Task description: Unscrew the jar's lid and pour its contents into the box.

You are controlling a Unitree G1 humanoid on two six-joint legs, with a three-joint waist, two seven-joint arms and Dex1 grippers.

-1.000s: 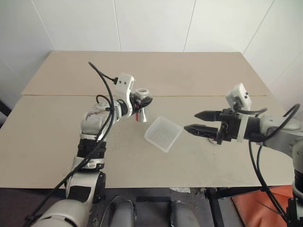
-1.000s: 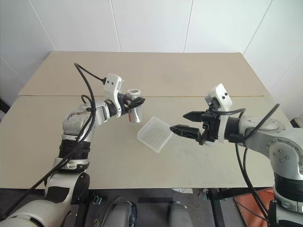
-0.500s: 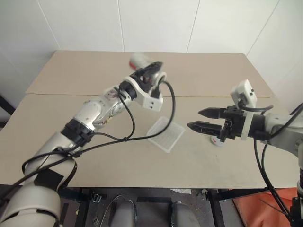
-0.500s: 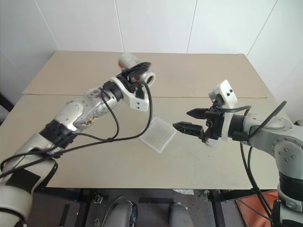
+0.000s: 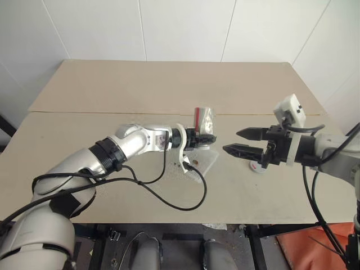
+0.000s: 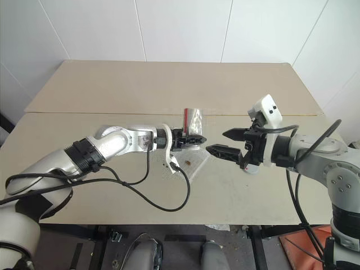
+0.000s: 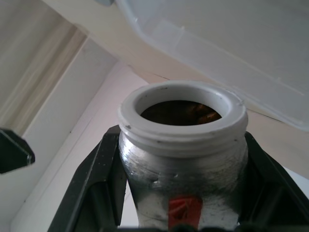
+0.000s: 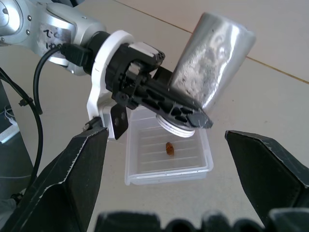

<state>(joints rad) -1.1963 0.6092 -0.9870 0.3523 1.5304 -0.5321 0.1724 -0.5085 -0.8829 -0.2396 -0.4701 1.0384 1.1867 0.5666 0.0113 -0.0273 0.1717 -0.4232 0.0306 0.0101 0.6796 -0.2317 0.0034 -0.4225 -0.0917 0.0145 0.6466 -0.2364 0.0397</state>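
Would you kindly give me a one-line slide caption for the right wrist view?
Left gripper upends the jar over the box, one reddish-brown bit already inside.

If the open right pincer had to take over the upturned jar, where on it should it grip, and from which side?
Grip the jar around its bare silvery body near the raised base, coming from the right pincer side. The left pincer is shut on the neck end above the box, so only the upper body is free; its round sides suit two opposed fingers.
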